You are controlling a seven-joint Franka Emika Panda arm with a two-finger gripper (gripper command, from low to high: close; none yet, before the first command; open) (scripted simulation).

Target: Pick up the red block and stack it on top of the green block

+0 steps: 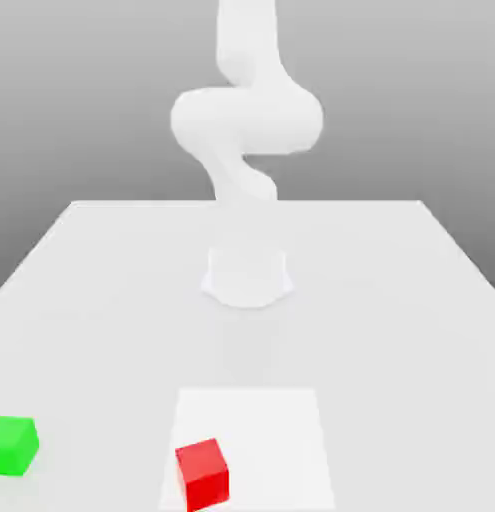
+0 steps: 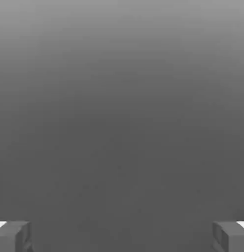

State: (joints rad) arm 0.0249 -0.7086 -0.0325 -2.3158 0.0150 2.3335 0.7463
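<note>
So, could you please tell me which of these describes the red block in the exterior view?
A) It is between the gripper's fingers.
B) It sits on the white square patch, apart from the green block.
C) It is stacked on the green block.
B: the red block rests on the white square patch, with bare table between it and the green block.

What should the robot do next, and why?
Probably swing its open gripper down toward the red block, because nothing is between its fingers and that block sits on the white square, away from the green block.
</note>
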